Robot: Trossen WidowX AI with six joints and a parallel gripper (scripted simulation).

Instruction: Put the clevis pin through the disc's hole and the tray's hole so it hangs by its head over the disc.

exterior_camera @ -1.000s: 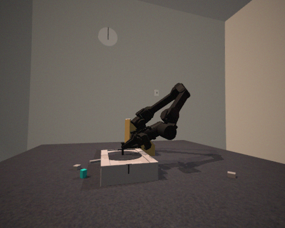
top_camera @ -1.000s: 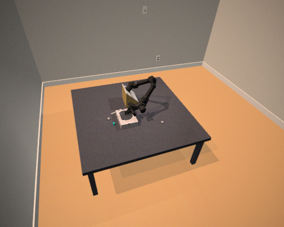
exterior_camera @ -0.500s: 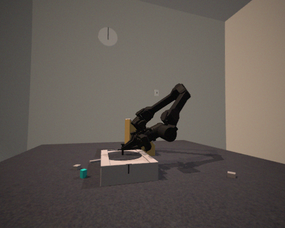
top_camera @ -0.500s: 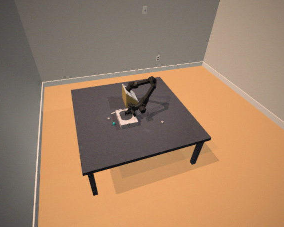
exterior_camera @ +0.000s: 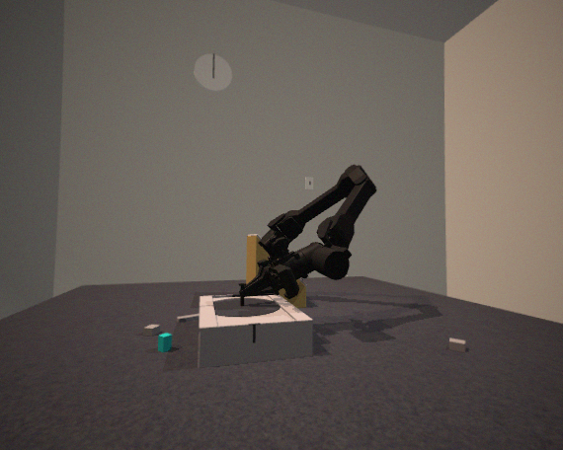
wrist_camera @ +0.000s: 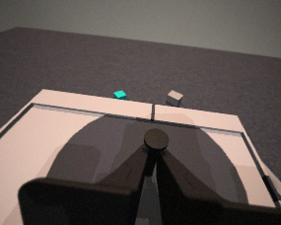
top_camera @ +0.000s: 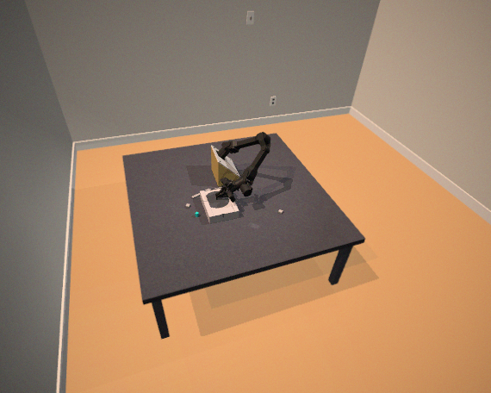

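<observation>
My fingers (top_camera: 219, 196) (exterior_camera: 243, 291) are closed on the pin (exterior_camera: 242, 298) (wrist_camera: 156, 140), upright, head on top, over the dark disc (top_camera: 216, 202) (exterior_camera: 247, 309) (wrist_camera: 89, 163). Disc lies flat in the pale tray (top_camera: 224, 218) (exterior_camera: 255, 343) (wrist_camera: 197, 115) on the bench (top_camera: 242, 254) (exterior_camera: 287, 405) (wrist_camera: 79, 59); can't tell if the tip is in the hole. Teal block (top_camera: 197, 214) (exterior_camera: 165, 342) (wrist_camera: 119, 95) sits left of the tray.
</observation>
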